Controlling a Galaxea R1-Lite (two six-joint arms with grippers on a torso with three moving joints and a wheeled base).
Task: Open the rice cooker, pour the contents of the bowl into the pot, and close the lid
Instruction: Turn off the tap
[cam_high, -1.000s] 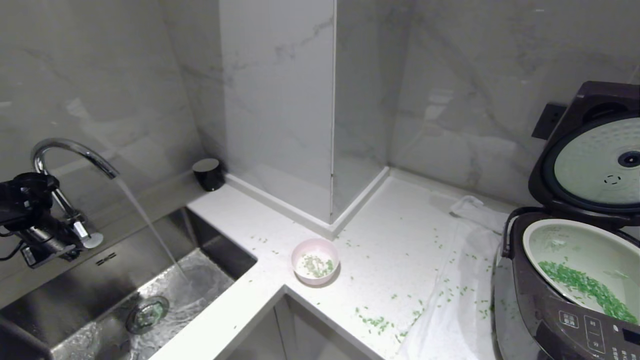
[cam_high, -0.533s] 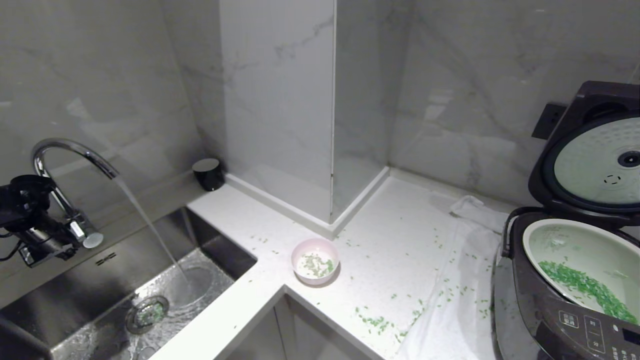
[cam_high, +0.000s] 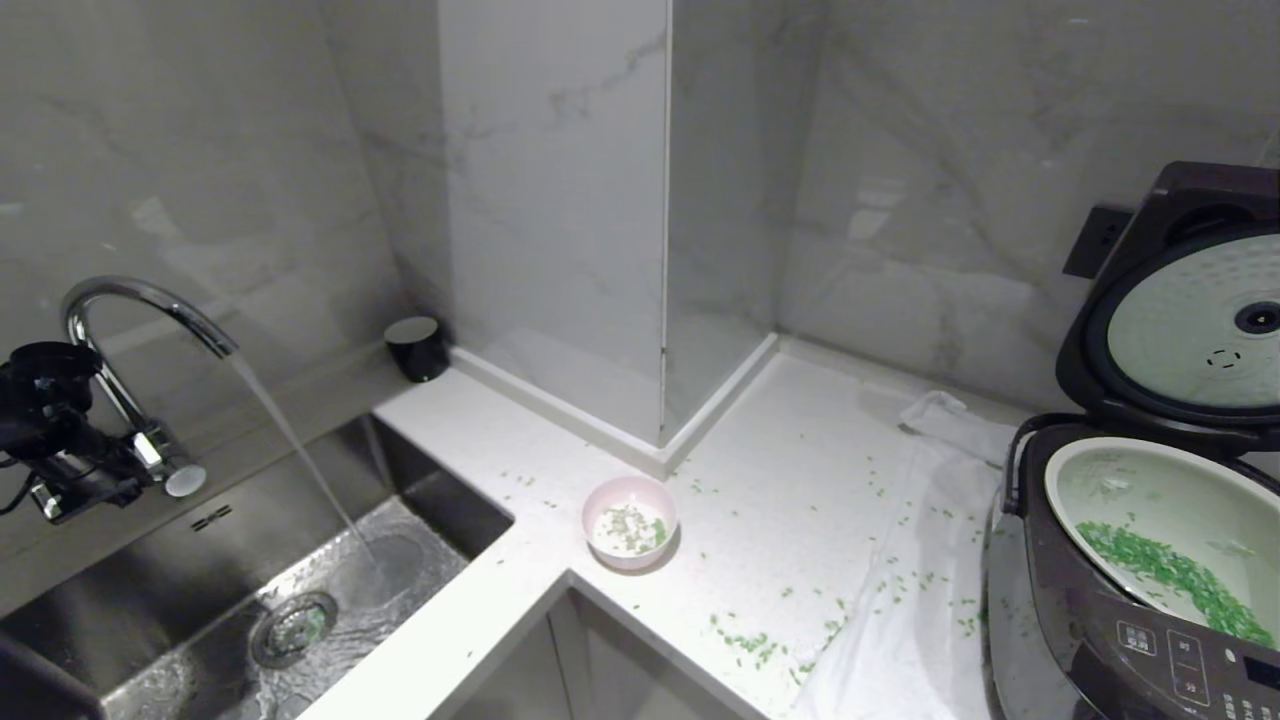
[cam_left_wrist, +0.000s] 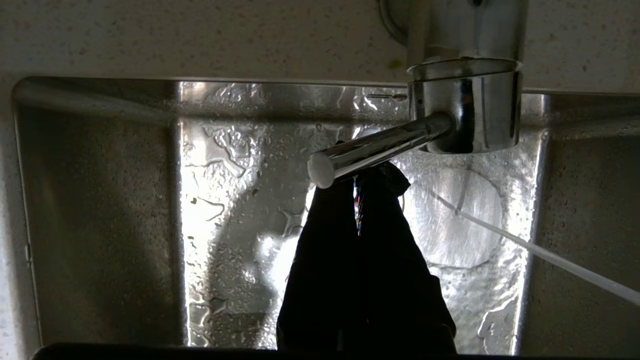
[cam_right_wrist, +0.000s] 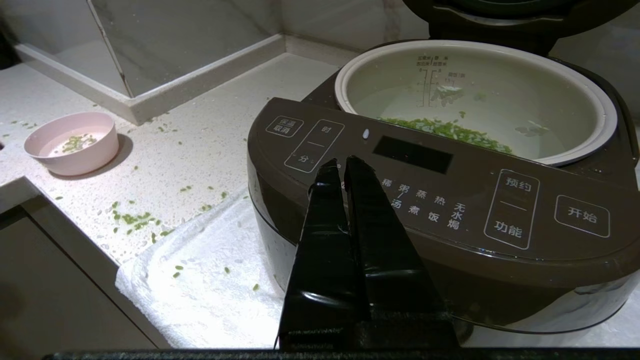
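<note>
Marble-walled kitchen corner, white table: the bowl (cam_high: 630, 523) sits near the sink (cam_high: 150, 590), light, stiff, likely slick; its rim looks the best place to pinch. Some contents (cam_high: 1170, 580) already lie in the pot (cam_high: 1150, 490) of the rice cooker (cam_high: 1110, 640), the lid (cam_high: 1180, 310) upright (spilled grains dot a towel (cam_high: 920, 610)). Left gripper (cam_left_wrist: 358, 190), jaws nearly closed, hangs by the running faucet (cam_high: 140, 300); right gripper (cam_right_wrist: 340, 165), jaws together, is before the cooker's panel.

Left arm easing back at the sink

We are watching the left gripper (cam_high: 125, 478), fingers nearly together beside the tap lever (cam_high: 165, 468), drifting toward the left edge of the head view and slightly higher in it, while the water (cam_high: 300, 450) pooling around the drain (cam_high: 293, 627) is shifting.
</note>
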